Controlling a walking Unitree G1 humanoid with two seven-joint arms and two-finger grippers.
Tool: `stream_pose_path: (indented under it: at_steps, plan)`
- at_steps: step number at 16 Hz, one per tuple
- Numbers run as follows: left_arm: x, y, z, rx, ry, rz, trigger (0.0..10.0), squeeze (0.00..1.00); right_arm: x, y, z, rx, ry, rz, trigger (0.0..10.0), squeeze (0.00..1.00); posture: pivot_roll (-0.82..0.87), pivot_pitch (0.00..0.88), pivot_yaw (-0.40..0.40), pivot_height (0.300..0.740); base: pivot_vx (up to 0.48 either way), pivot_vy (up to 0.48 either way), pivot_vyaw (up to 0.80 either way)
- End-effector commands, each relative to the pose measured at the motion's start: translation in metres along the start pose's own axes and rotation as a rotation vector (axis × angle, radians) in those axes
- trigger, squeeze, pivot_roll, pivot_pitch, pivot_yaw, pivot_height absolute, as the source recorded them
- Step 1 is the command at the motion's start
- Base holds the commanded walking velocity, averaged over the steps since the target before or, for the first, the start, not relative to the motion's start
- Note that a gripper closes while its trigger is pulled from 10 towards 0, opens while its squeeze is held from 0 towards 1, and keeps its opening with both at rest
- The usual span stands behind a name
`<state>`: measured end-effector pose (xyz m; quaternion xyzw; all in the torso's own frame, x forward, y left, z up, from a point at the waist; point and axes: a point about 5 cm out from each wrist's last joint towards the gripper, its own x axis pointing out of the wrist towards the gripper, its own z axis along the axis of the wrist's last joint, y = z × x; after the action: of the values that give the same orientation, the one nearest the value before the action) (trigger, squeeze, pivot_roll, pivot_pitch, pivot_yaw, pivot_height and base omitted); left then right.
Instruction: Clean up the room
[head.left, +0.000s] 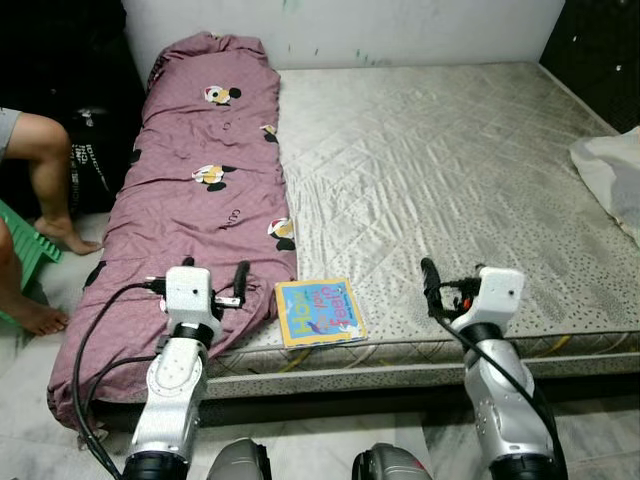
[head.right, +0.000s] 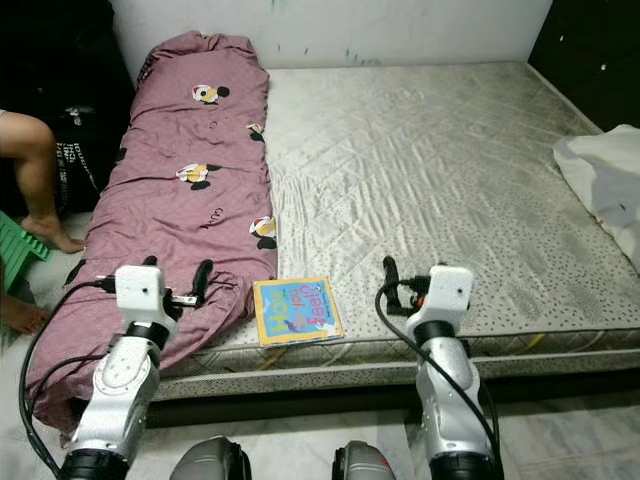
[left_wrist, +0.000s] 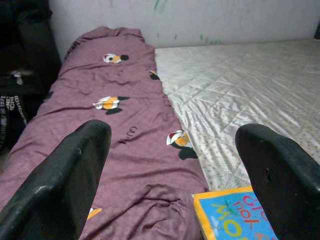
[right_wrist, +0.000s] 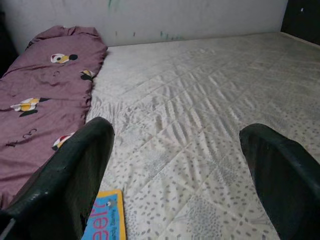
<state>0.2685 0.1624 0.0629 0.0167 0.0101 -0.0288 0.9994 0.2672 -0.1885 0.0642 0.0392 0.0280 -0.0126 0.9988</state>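
While both arms are raised over the near edge of the mattress (head.left: 450, 180), neither holds anything. Left gripper (head.left: 213, 272) hovers above the near end of the blanket (head.left: 190, 190), fingers (left_wrist: 65, 180) spread wide apart. Right gripper (head.left: 452, 275) hangs over the bare near edge, its fingers (right_wrist: 70, 175) likewise set well apart.

Book (head.left: 318, 312): thin, flat, blue cover with yellow border and large coloured letters, lying at the near edge of the mattress, between the two grippers, just beside the blanket's near end.

Blanket: mauve, printed with small cartoon figures, laid in a long strip along the left edge from the wall to the near edge, its end drooping over the side.

Eye views add what the wrist views lack: a white cloth (head.left: 612, 175) at the right edge, and a person's bare legs (head.left: 45, 170) on the floor off the left side, next to a green object (head.left: 25, 245).

Left wrist view catches a corner of the book between the fingers; right wrist view shows a sliver of it by one finger.
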Motion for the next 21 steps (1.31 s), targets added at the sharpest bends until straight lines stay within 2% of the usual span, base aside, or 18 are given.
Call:
stream_pose_path:
  at_steps: [1, 4, 7, 11, 21]
  plan:
    - [-0.001, 0.002, 0.000, 0.002, -0.003, 0.012, 10.0, 0.00, -0.001, 0.003, 0.000, -0.002, -0.006, 0.018, 10.0, 0.00, -0.03, 0.000, 0.014, 0.673, 0.000, 0.000, 0.00]
    - [-0.002, 0.003, -0.001, 0.003, -0.006, 0.019, 10.0, 0.00, -0.001, 0.004, -0.002, -0.006, -0.002, 0.027, 10.0, 0.00, -0.03, 0.000, 0.009, 0.638, 0.000, 0.000, 0.00]
    - [0.000, 0.003, 0.002, 0.002, -0.017, 0.026, 10.0, 0.00, 0.003, 0.003, 0.001, -0.013, -0.007, 0.031, 10.0, 0.00, -0.03, 0.000, 0.004, 0.638, 0.000, 0.000, 0.00]
    - [-0.005, 0.003, 0.003, -0.012, -0.033, 0.021, 10.0, 0.00, 0.002, 0.000, 0.000, -0.024, -0.001, 0.036, 10.0, 0.00, -0.02, 0.000, -0.002, 0.638, 0.000, 0.000, 0.00]
    - [-0.012, 0.000, 0.001, -0.015, -0.021, 0.006, 10.0, 0.00, -0.004, 0.004, -0.004, -0.031, 0.017, 0.063, 10.0, 0.00, -0.02, 0.011, -0.008, 0.638, 0.315, 0.000, 0.00]
